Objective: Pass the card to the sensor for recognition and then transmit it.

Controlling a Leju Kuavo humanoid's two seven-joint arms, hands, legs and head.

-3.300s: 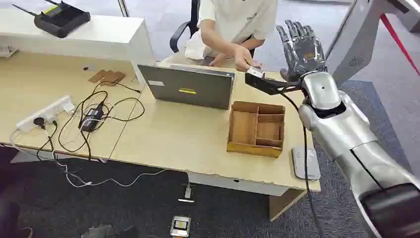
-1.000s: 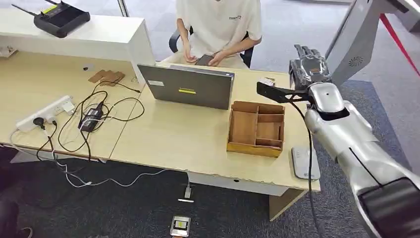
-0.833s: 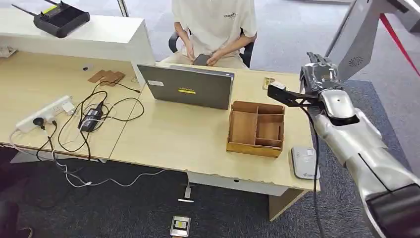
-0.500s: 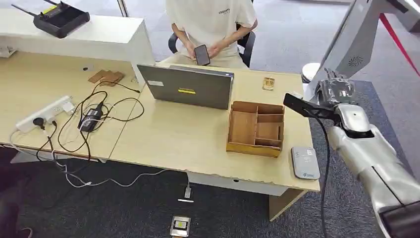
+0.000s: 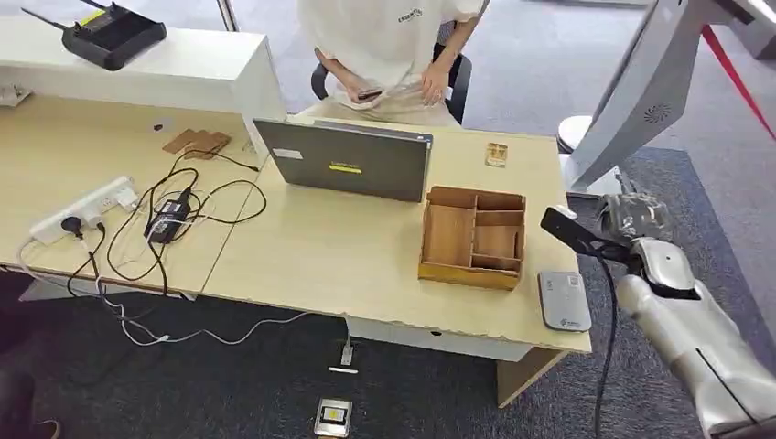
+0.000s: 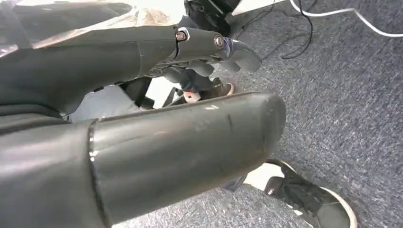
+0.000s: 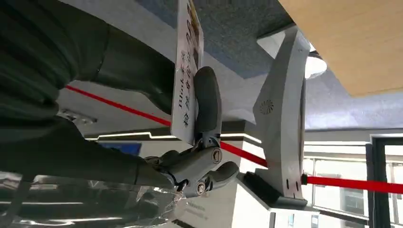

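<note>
Our right hand [image 7: 190, 137] pinches the white printed card [image 7: 186, 71] off the table edge, near the grey flat sensor pad [image 5: 563, 299]; our left hand [image 6: 204, 47] hangs with fingers stretched out, holding nothing.

Desk [image 5: 348, 256] carries an open grey laptop [image 5: 346, 161] at centre-far, with a wooden compartment tray [image 5: 474, 237] to its right. Power strip [image 5: 82, 208] and tangled black cables [image 5: 174, 219] lie left. Black router [image 5: 112, 33] sits on the far-left white shelf [image 5: 183, 64]. A seated person [image 5: 393, 46] faces the far edge.
</note>
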